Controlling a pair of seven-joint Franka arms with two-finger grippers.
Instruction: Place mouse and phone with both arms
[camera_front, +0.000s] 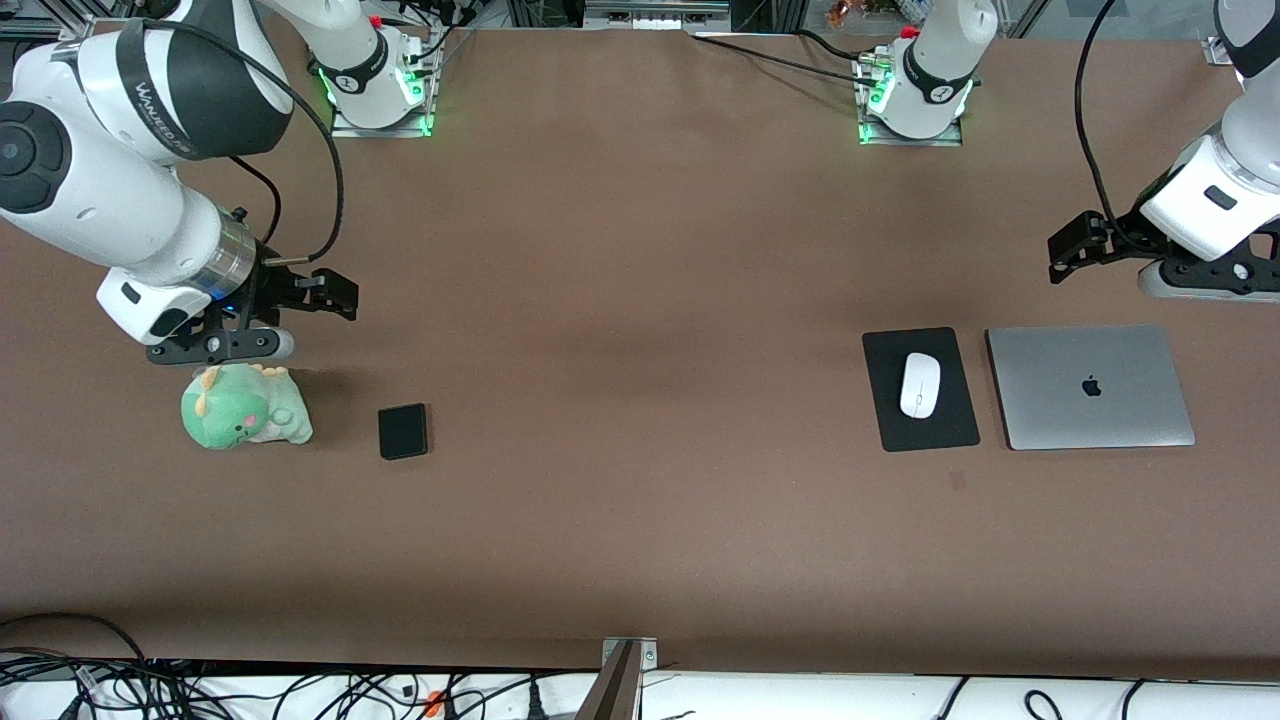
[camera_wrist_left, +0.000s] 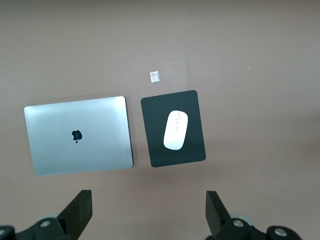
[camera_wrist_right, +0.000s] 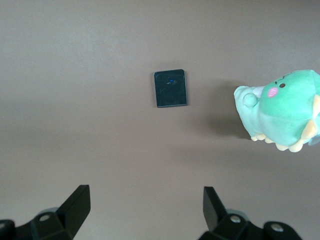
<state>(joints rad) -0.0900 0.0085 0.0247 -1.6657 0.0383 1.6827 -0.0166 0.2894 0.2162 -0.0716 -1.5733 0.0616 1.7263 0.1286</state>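
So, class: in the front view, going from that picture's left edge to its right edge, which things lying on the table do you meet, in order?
green plush toy → phone → black mat with the mouse on it → silver laptop

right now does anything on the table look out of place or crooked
Nothing is damaged or spilled. The one odd item is a green plush toy lying beside the phone, under the open right gripper. The mouse sits at a slight angle on its black mat, beside the closed laptop.
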